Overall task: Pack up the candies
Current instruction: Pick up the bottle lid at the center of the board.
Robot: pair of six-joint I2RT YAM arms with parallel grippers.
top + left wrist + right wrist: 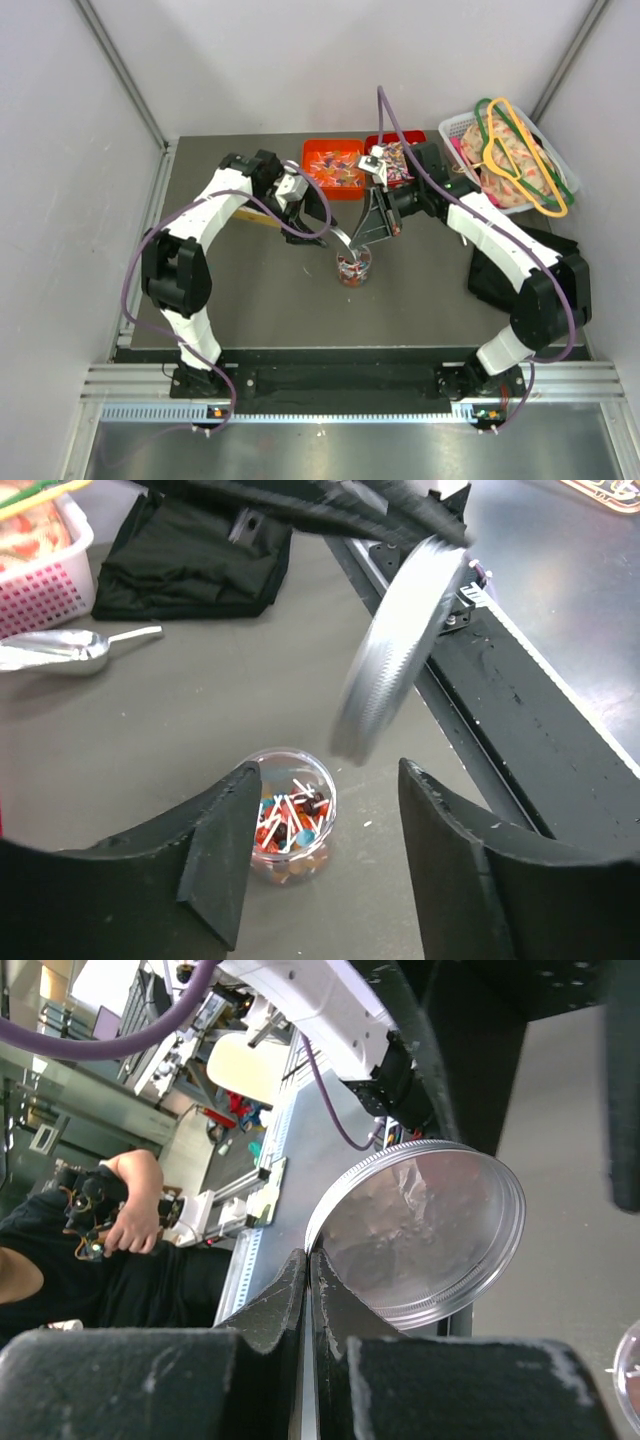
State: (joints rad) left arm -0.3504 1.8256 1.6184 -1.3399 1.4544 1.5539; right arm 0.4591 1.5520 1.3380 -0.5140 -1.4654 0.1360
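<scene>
Step in hand, by my reading: capping. The jar stands upright at mid-table with its mouth open, and the candies lie in its bottom, red, blue and white. More candies lie loose in the orange tray at the far side, so the filling may not be done.

Right gripper: fingers together, pinching the rim of the metal lid. The lid hangs above the jar, tilted steeply, almost on edge, and apart from the mouth.

Left gripper: fingers apart, high over the table, well above the jar. I see no contact with the glass.

Next move calls for the left fingers to close on the lid. The lid must then be levelled, centred over the mouth and set down flat before any turning. A rim pinch gives poor hold for twisting, so the lid could slip or cock.

Around: scoop lying to the right of the jar, black cloth beyond it, and a white basket of hangers at far right. None of these blocks the path; the two arms crowd each other over the jar.
</scene>
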